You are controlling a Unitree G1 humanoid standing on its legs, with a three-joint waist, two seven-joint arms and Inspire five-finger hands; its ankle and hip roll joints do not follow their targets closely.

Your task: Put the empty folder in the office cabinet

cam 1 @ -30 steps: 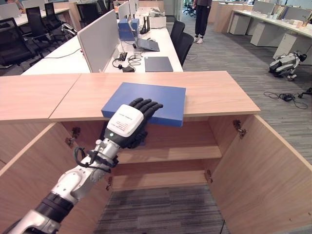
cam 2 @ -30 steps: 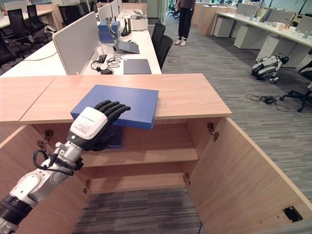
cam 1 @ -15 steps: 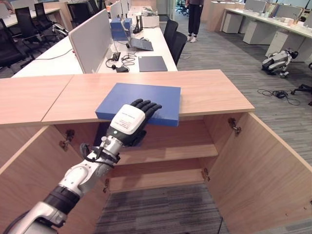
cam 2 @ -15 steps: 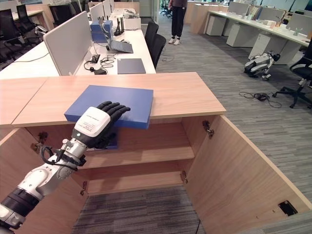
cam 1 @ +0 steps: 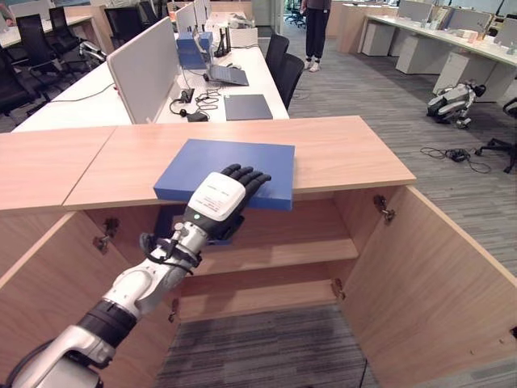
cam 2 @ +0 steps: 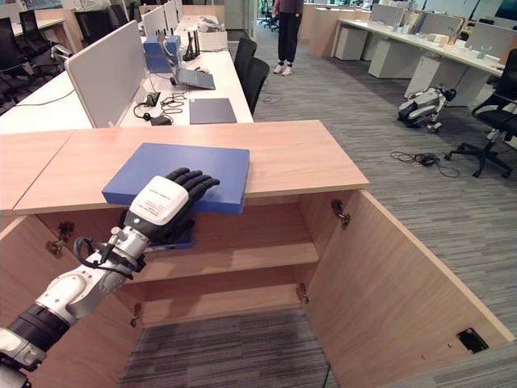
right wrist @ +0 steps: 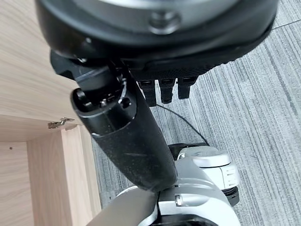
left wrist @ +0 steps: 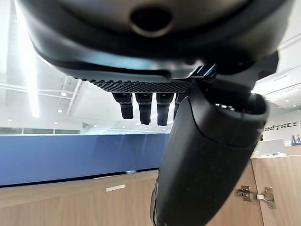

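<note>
Cabinet (cam 1: 339, 153) top: robot hand (cam 1: 220, 198) over folder (cam 1: 242, 158)

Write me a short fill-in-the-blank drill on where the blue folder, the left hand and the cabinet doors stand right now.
1. The blue folder lies on the ____ of the cabinet, jutting over its front edge.
2. The ____ hand has its fingers on top of the folder.
3. The cabinet door on the robot's right stands ____.
4. The shelf inside is made of ____.

Missing words: top; left; open; wood
</note>
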